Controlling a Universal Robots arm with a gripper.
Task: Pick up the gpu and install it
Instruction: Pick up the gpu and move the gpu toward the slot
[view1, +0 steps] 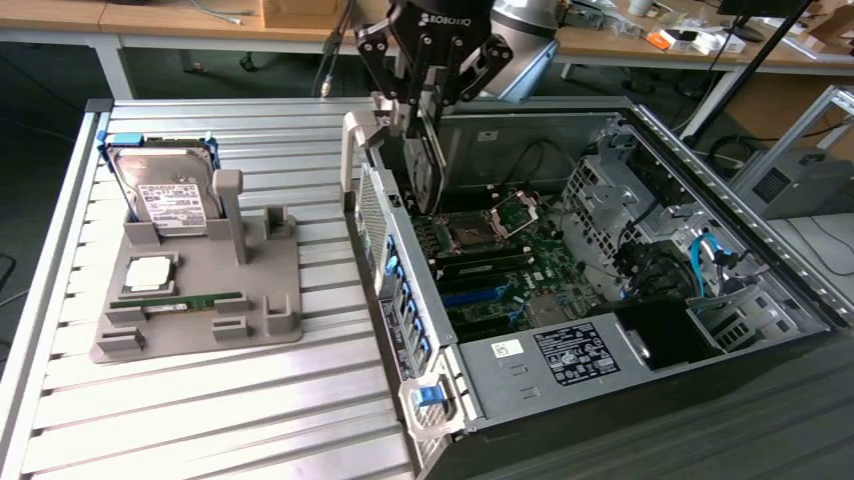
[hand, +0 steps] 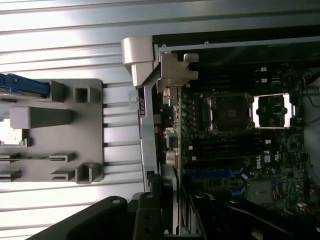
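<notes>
My jaws are clenched on the gpu (view1: 424, 168), which hangs on edge directly beneath them, its long side running alongside the rear wall of the open computer case (view1: 747, 250), above the motherboard (view1: 514, 270).

Dark gpu (view1: 427, 172), grey tray (view1: 187, 338)

One open metal computer case (view1: 387, 250), one thin dark gpu (view1: 422, 175); at nine o'clock, one grey plastic tray (view1: 267, 320) with one silver hard drive (view1: 167, 200), one square silver chip (view1: 147, 273), one narrow green memory stick (view1: 194, 299).
</notes>
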